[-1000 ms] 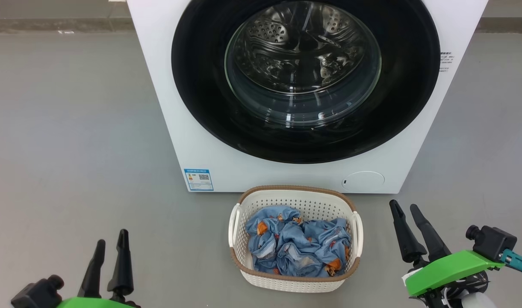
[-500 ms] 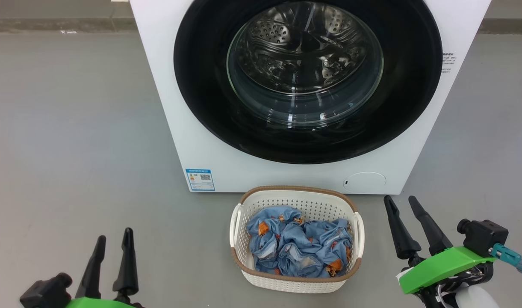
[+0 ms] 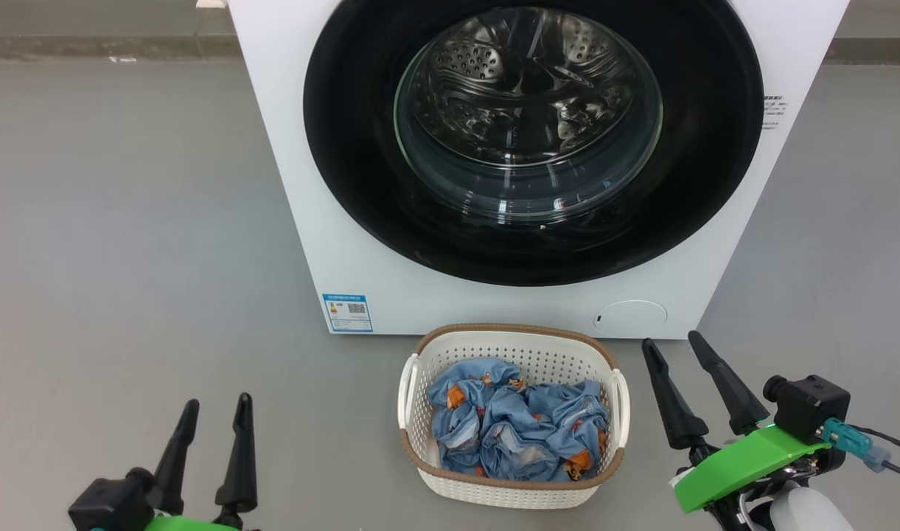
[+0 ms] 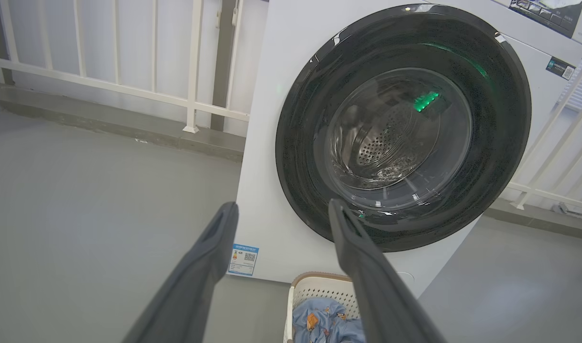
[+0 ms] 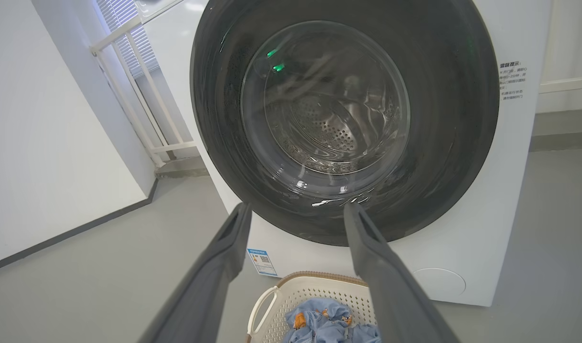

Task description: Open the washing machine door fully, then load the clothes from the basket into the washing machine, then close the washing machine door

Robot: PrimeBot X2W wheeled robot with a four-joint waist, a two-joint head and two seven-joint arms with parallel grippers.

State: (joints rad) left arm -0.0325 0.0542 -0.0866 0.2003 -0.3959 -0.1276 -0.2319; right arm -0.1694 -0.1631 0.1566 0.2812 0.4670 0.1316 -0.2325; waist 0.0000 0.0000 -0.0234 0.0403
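Dark, tapered fingers of the left gripper (image 3: 218, 402) stand apart at lower left, empty, over the floor (image 3: 125, 258). The right gripper (image 3: 671, 339), on a green mount, likewise has its fingers spread and holds nothing; it sits just right of the basket (image 3: 512, 327), not touching it.

The basket is cream perforated plastic, a rounded rectangle with a brown woven-look rim and two side handles. It rests on the smooth grey floor between the grippers, directly before the machine (image 3: 287, 184). The clothes (image 3: 520, 428), light blue fabric with small orange figures, lie crumpled in a heap inside it.

The machine is white and boxy, with a blue sticker (image 3: 347, 313) at the lower left of its front and a round flap (image 3: 630, 315) at the lower right. The door (image 3: 346, 147), a wide glossy black ring around bulging clear glass, is shut flush. The perforated steel drum (image 3: 523, 81) shows through the glass.
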